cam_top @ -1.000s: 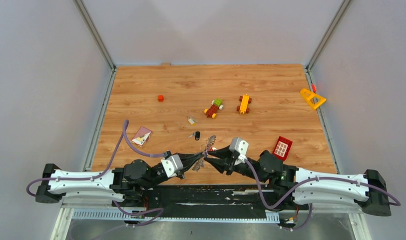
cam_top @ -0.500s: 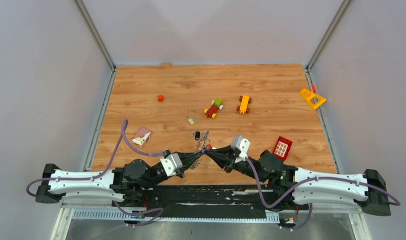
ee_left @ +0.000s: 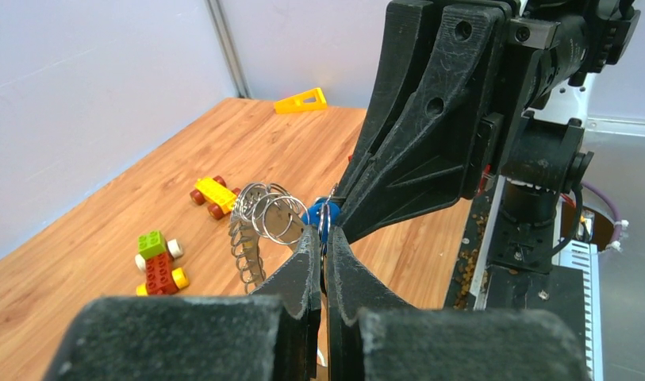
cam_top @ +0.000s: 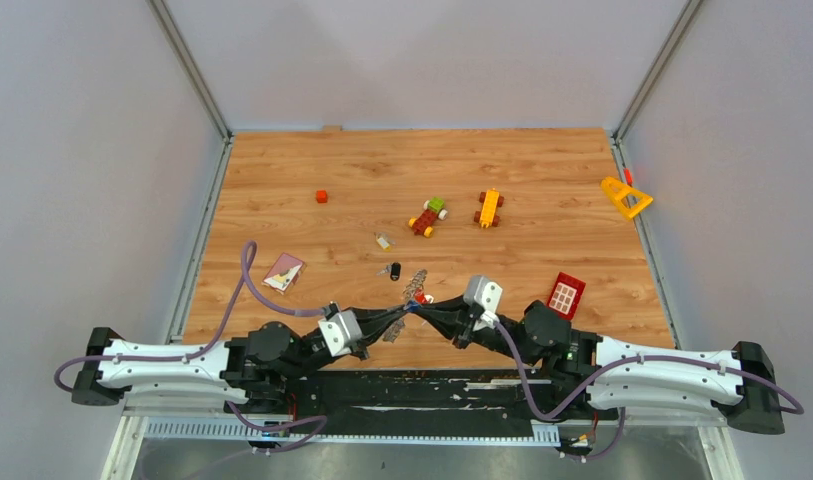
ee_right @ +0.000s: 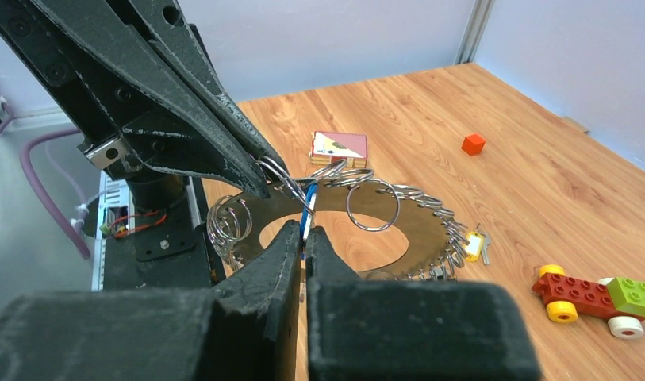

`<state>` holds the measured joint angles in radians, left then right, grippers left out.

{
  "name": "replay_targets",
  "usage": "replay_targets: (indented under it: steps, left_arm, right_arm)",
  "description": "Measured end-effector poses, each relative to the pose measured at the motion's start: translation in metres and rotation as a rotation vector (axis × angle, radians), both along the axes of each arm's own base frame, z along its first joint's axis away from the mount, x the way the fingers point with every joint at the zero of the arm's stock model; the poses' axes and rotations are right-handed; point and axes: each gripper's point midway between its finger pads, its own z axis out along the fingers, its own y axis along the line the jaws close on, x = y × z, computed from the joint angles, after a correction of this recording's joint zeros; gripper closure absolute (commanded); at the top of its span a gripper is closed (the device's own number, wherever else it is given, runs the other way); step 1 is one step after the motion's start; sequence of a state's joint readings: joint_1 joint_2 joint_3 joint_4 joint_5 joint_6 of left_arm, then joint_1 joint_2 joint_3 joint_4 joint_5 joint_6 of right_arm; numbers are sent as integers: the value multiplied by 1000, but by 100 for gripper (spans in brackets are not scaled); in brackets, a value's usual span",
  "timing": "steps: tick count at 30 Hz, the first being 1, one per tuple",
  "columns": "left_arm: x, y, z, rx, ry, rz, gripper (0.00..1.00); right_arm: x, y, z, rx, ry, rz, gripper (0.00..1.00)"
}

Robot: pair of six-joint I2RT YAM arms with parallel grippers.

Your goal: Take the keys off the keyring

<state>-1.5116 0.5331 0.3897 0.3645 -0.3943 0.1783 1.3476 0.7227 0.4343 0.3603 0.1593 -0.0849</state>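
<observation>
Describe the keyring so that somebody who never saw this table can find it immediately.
Go to the near edge of the wooden table, where the left gripper and the right gripper meet tip to tip. The keyring is at their tips: a large flat grey metal ring with a wide round hole. Unlike the coloured toy cars behind it, it carries small wire loops around its rim.

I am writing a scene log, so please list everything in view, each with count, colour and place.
keyring: one, silver-grey, held between the grippers
blue key: one, on the keyring
black key: one, mid table
pale-headed key: one, just behind the black key
toy block vehicles: two, red-green and yellow, table centre
cube: one, orange-red, far left
triangle: one, yellow, far right edge
window block: one, red, near right
card: one, pink, near left
left gripper: black, shut on the keyring
right gripper: black, shut on the blue key
</observation>
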Motion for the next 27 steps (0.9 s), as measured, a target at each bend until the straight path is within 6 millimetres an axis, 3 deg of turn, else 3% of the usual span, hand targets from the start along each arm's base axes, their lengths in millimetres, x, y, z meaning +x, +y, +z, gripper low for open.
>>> replay_targets:
  steps: [18, 23, 27]
  left_arm:
    - [2, 1, -13, 19, 18, 12, 100]
    - [2, 1, -14, 22, 20, 16, 100]
    - [5, 4, -12, 9, 22, 31, 100]
  right_arm:
    - [-1, 6, -34, -172, -56, 34, 100]
    - [-2, 6, -36, -204, -76, 41, 80]
    - [-12, -1, -33, -217, -116, 90, 77]
